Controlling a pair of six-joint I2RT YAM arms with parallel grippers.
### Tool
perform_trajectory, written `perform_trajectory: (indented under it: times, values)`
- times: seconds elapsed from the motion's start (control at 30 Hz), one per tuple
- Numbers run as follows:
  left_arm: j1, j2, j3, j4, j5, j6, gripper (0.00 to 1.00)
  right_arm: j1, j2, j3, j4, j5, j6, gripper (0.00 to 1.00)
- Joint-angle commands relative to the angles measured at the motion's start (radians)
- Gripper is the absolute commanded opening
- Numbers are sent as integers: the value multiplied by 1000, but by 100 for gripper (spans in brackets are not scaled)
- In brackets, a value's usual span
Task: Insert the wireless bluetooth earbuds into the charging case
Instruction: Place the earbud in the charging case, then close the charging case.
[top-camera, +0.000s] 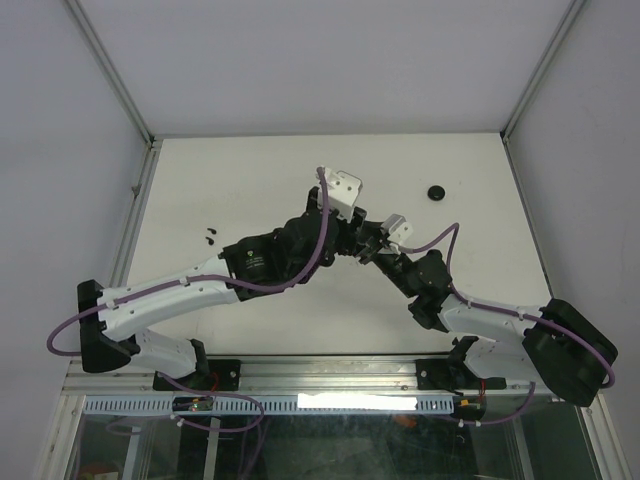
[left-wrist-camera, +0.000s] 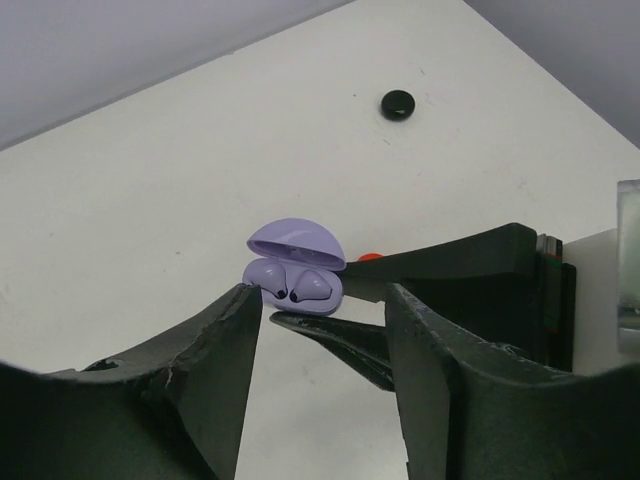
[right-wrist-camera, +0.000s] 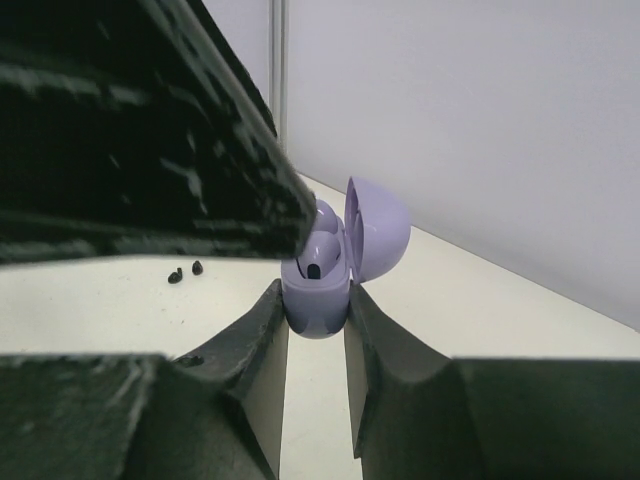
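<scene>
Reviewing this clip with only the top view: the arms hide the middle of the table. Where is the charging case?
Observer: The purple charging case is pinched between the fingers of the right gripper.
Operator: Is it closed?
Observer: No, its lid stands hinged open.
Operator: Any earbuds in it yet?
Observer: The left wrist view shows two earbuds seated inside, dark tips showing.

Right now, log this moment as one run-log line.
right gripper: shut on charging case | lid: open | earbuds: seated in case | left gripper: open, empty, near case
</scene>
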Motion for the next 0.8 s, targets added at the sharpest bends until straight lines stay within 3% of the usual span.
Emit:
perform_trajectory:
  times: [0.0, 0.4, 0.63, 0.77]
  values:
    - [9, -76, 71, -44, 43, -72, 55, -1, -14, 29, 72, -13, 8, 0]
    - [340, -234, -29, -72, 594, -151, 72, -53, -90, 49, -71, -230, 82, 0]
    - [501, -236, -81, -18, 944, -213, 80, -136, -78, 79, -54, -475, 235, 0]
    - [538, -209, -110, 21, 1045, -245, 82, -148, -54, 106, -30, -565, 296, 0]
